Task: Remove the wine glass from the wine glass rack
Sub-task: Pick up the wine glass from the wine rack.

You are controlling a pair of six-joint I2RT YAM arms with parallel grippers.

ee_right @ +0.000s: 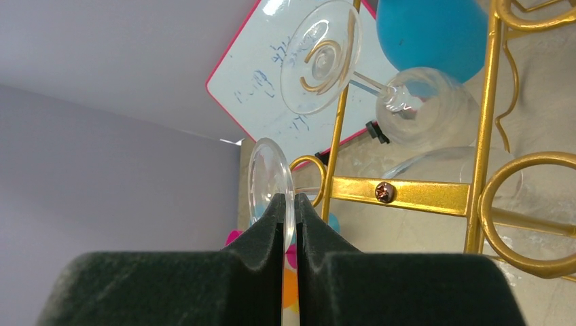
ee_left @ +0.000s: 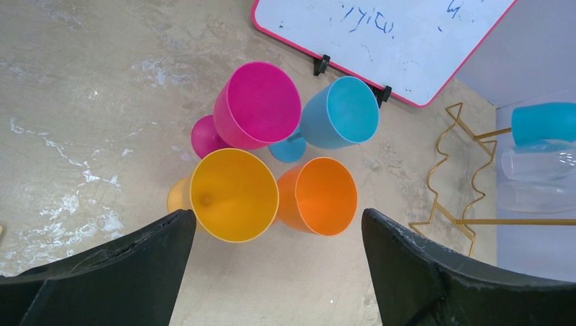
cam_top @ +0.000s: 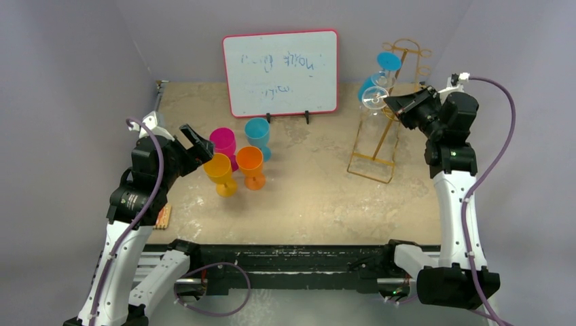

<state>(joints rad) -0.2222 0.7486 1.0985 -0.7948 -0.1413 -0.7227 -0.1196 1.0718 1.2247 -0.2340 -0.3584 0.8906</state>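
Note:
The gold wire wine glass rack (cam_top: 375, 151) stands at the back right and leans toward the wall. Its bar and loops (ee_right: 401, 193) fill the right wrist view. A clear wine glass (cam_top: 371, 98) hangs upside down from the rack, foot up. My right gripper (cam_top: 392, 103) is shut on the edge of that foot disc (ee_right: 269, 175), whose stem runs down through a gold loop. My left gripper (cam_top: 197, 142) hangs open above four coloured cups, and nothing sits between its fingers (ee_left: 136, 265).
On the rack hang another clear glass (ee_right: 428, 109) and a blue one (ee_right: 435, 30). Pink (cam_top: 223, 141), blue (cam_top: 257, 129), orange (cam_top: 249, 159) and yellow (cam_top: 219, 168) cups cluster at the table's left middle. A red-framed whiteboard (cam_top: 280, 71) stands at the back.

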